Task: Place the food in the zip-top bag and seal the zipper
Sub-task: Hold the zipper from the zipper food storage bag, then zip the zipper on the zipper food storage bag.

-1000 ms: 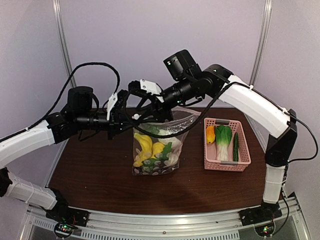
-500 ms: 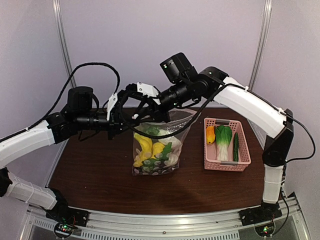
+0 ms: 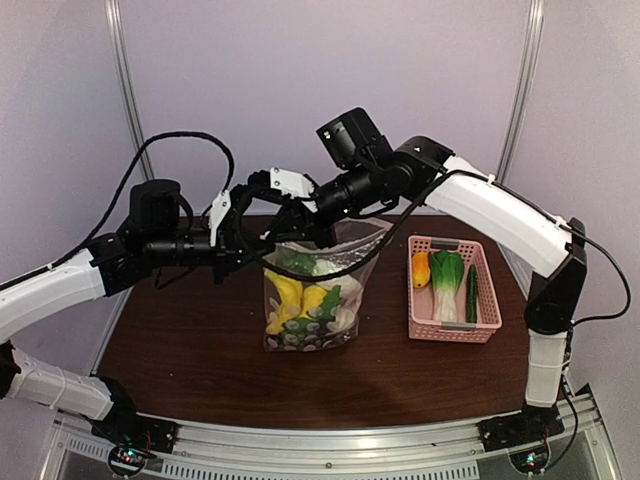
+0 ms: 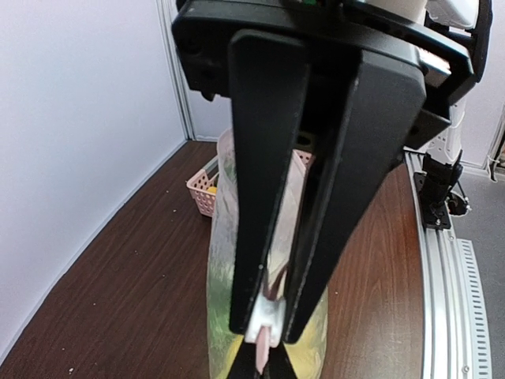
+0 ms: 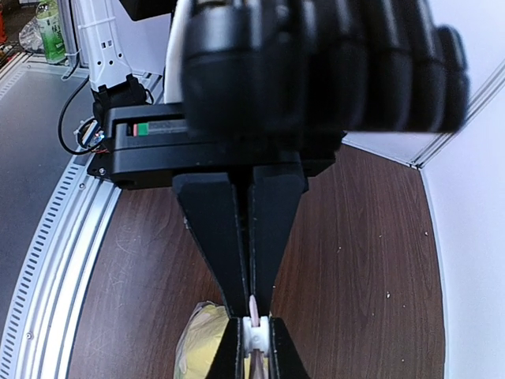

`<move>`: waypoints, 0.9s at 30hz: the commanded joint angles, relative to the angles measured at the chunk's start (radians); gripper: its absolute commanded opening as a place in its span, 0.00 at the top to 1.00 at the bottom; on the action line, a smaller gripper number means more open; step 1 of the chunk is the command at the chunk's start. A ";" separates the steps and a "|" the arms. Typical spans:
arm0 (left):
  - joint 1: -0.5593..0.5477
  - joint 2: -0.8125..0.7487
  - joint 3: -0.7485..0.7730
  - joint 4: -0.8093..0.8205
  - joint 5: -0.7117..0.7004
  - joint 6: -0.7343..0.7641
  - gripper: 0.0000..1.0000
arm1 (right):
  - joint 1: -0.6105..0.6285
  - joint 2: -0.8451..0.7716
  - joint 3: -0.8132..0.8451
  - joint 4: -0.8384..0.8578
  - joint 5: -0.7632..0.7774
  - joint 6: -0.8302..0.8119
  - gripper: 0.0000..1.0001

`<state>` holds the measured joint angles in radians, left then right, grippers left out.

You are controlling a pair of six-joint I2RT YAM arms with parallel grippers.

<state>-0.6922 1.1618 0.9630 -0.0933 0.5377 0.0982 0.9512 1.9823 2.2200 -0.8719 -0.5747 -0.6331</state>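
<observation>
**Dark desk, two pincers at the mouth of the bag**

A dark brown wooden desk point(image 3: 180, 340) stands in a booth of pale lilac walls point(image 3: 300, 80), with both arms arching in over it. Near the middle of the desk the zip-top bag point(image 3: 350, 262) stands upright, its bottom on the wood. The food point(image 3: 300, 300) is heaped in its lower half. Yellow bananas point(image 3: 285, 290) show on the left of the heap, with green leaves and some white and purple pieces packed round them.

The left pincer point(image 4: 268, 332) reaches in level from the left. Its two black fingers are clenched on the zipper point(image 4: 267, 317), which shows as a pale sliver between the tips at the bag's upper left corner. The right pincer point(image 5: 252, 308) comes down from above onto the same corner. Its fingers are pressed together on the strip, and a thin pinkish edge of it shows between them. In both wrist views the two pincers meet almost tip to tip.

From that corner the mouth edge runs off to the right in the top view. Whether it is pressed closed along its length cannot be told.

To the right of the bag and apart from it sits a pink basket point(image 3: 487, 300). In it lie a leafy green point(image 3: 446, 272), an orange-yellow piece point(image 3: 421, 268) and a slim dark green vegetable point(image 3: 471, 292) along the right wall.
</observation>
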 commanded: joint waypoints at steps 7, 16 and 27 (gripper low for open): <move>0.000 -0.076 -0.040 0.135 -0.042 0.014 1.00 | -0.063 -0.052 -0.028 -0.072 0.134 -0.040 1.00; 0.000 -0.069 -0.035 0.116 -0.062 0.032 1.00 | -0.117 -0.129 -0.099 -0.115 0.217 -0.095 1.00; 0.002 -0.061 -0.038 0.118 -0.079 0.035 1.00 | -0.218 -0.150 -0.112 -0.260 0.193 -0.136 0.98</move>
<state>-0.7002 1.1271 0.9215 -0.0196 0.4576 0.1162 0.8150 1.8721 2.1193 -0.9821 -0.5037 -0.7422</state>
